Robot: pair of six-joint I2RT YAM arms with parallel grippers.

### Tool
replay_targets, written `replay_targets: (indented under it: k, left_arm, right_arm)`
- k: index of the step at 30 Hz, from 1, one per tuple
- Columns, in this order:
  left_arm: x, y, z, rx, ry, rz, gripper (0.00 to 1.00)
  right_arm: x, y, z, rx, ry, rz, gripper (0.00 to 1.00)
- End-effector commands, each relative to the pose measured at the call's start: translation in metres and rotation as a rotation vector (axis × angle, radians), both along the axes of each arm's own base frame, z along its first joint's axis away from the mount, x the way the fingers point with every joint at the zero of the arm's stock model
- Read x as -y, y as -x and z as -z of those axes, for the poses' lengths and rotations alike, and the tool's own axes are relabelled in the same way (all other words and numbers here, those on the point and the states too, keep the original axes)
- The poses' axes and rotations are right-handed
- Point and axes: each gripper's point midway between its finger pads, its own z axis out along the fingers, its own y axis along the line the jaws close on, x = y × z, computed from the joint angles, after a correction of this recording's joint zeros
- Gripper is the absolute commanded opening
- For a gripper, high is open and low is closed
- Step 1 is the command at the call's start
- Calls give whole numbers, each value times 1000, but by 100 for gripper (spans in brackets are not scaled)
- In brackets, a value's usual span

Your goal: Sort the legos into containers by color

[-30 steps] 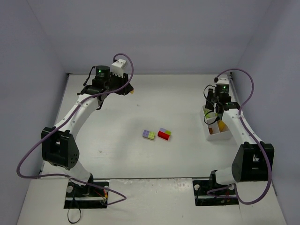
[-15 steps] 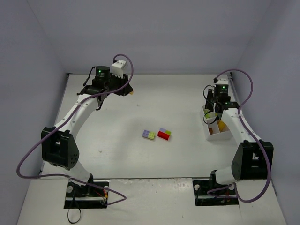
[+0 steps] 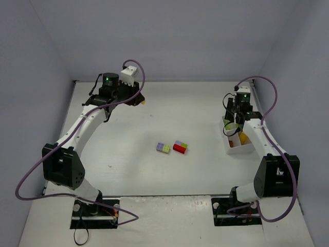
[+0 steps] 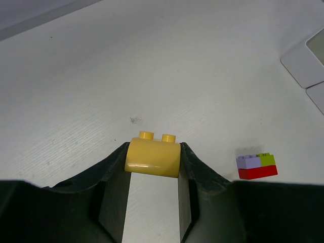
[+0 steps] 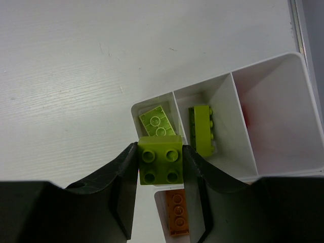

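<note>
Lime brick (image 5: 160, 166), clamped in right gripper (image 5: 160, 169), hangs over the white tray (image 5: 263, 62).

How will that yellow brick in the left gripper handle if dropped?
Probably stiff: the yellow brick shows no deformation clamped in the left gripper. Its glossy highlight suggests a slick surface, so it might slip. The flat sides make it unlikely to roll on landing.
</note>
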Motion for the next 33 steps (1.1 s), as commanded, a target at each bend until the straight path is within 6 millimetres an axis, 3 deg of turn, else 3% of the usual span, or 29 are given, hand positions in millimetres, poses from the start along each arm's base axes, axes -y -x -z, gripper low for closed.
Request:
replay_targets:
  k: [1, 17, 33]
  left_arm:
    - [-5, 4, -36, 103, 14, -2, 2]
    - [-6, 16, -35, 30, 43, -43, 2]
    - [4, 1, -34, 19, 65, -47, 2]
  right_arm:
    - [6, -9, -23, 76, 9, 29, 0]
    - [20, -9, -26, 79, 29, 55, 0]
    - [37, -2, -31, 80, 64, 79, 0]
